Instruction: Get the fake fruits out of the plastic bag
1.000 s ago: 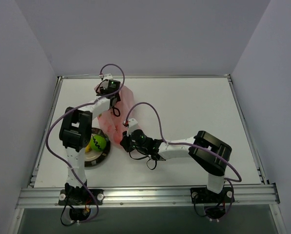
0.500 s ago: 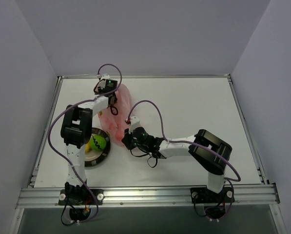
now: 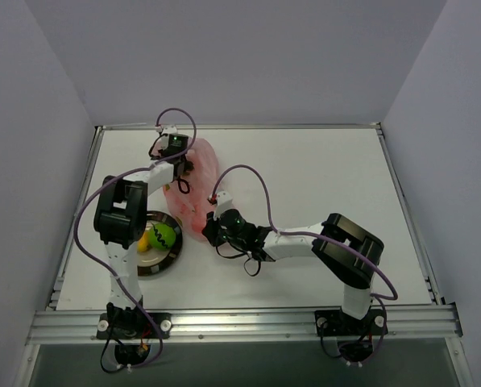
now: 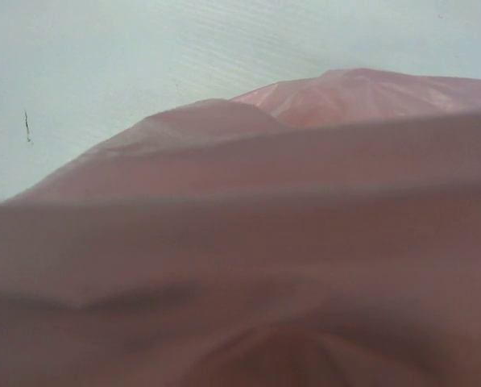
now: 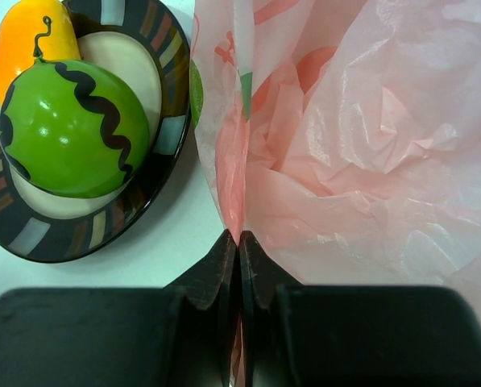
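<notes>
both ends of the bag in reach, emptying comes next

the plastic bag (image 3: 196, 181) lies on the surface (image 3: 329, 185) between the two arms. the right hand (image 5: 240, 239) is pinched shut on a fold of film at its near end, just beside the plate (image 5: 31, 235), where the green fruit (image 5: 67, 133) and the orange fruit (image 5: 24, 36) sit. the left hand (image 3: 178, 160) is closed at the far end; film covers its camera, so i cannot tell if it grips any. what remains inside is hidden. the next move likely calls for lifting one end
</notes>
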You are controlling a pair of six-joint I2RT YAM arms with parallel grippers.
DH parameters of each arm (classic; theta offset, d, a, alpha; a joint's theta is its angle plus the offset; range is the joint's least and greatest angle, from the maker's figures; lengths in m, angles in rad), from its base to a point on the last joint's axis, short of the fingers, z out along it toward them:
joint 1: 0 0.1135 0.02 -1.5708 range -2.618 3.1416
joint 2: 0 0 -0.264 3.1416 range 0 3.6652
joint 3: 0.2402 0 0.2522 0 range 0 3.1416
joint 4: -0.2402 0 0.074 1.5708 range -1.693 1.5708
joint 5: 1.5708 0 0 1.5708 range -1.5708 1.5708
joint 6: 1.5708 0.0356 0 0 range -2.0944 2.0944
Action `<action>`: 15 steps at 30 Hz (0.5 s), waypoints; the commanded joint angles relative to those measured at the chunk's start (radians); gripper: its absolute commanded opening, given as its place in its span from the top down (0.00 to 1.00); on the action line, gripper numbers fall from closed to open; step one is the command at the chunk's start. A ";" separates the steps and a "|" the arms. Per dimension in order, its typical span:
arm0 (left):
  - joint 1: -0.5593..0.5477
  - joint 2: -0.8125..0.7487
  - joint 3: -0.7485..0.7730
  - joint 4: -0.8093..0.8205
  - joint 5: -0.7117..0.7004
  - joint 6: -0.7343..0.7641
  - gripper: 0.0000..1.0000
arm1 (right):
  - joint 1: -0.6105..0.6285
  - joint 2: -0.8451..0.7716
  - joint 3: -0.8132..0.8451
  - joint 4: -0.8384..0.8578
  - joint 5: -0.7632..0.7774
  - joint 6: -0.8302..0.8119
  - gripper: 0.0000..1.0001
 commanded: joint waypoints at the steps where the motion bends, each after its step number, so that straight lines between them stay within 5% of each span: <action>1: 0.008 -0.126 -0.016 0.069 0.052 -0.013 0.98 | -0.004 -0.016 0.013 0.017 -0.004 -0.015 1.00; 15: 0.008 -0.272 -0.194 0.165 0.206 -0.149 0.98 | -0.003 -0.035 -0.010 0.031 0.015 -0.015 1.00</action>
